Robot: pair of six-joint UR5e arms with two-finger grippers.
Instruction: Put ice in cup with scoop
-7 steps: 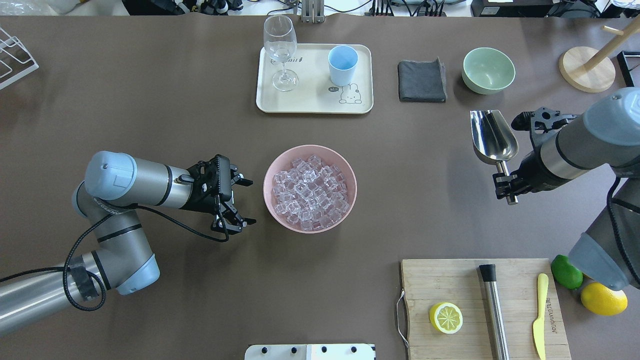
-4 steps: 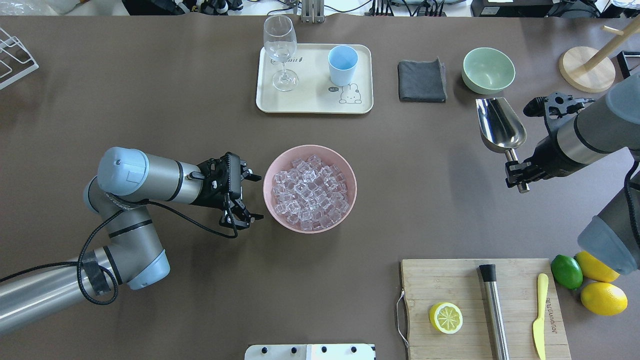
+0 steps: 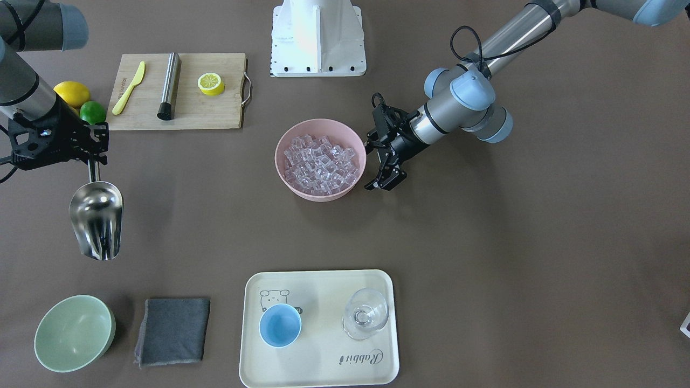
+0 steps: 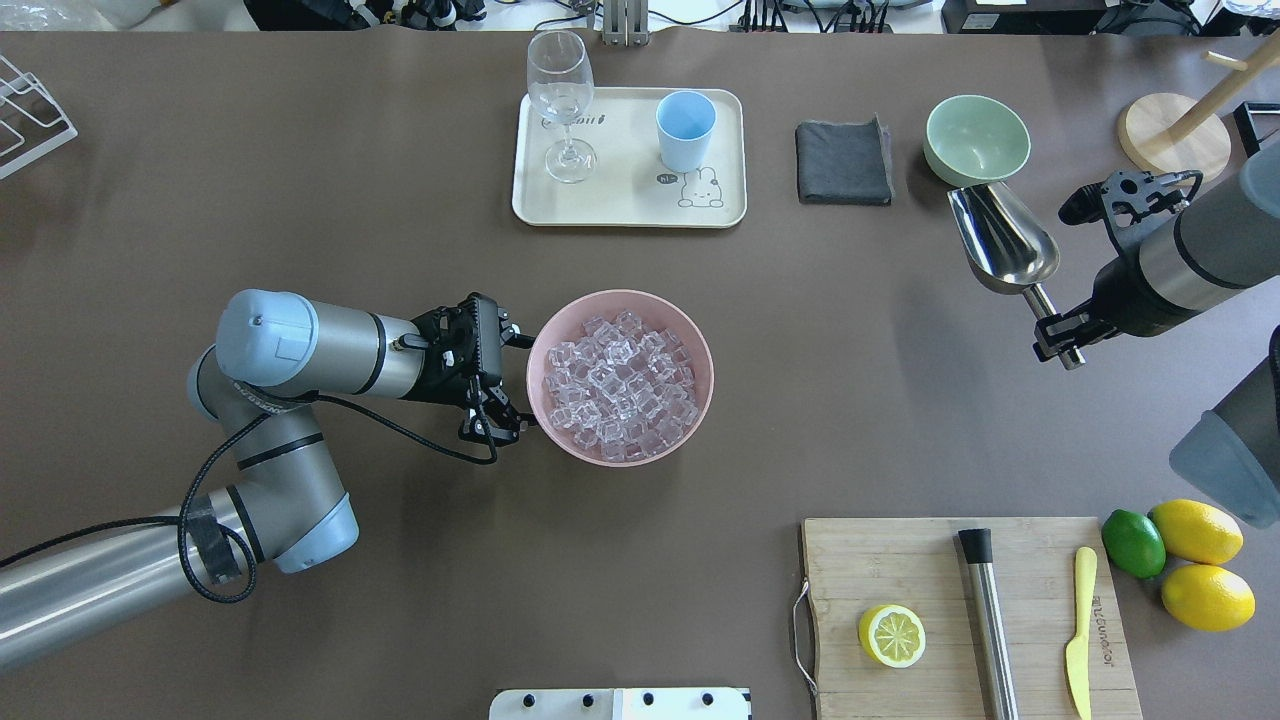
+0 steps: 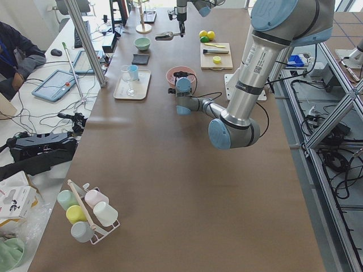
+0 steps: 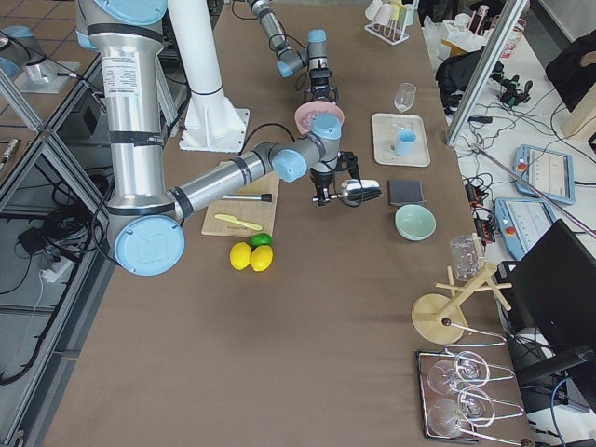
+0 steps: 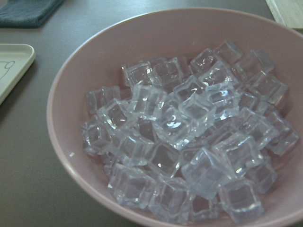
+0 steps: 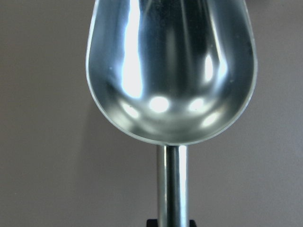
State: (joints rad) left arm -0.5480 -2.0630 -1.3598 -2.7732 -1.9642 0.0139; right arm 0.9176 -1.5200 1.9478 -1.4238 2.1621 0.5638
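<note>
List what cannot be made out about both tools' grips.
Right tool on the scoop: right wrist view's bottom edge cuts the handle off; grip unseen there.
Left tool against the pink bowl: touching or apart unclear overhead; left wrist view shows mostly bowl and ice.
Side views: both tools too small.

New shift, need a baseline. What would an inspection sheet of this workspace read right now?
Surface: brown table, no spills seen.
Job's things: ice heaped in pink bowl; blue cup empty, upright on tray; scoop empty, held above table.
Clutter: wine glass, grey cloth, green bowl, cutting board with half lemon, steel cylinder, yellow knife; lime, two lemons.
Grippers: left gripper open beside pink bowl; right gripper shut on scoop handle.
Cables: black cable loops along left arm.
Surroundings: person seated at side desk.
</note>
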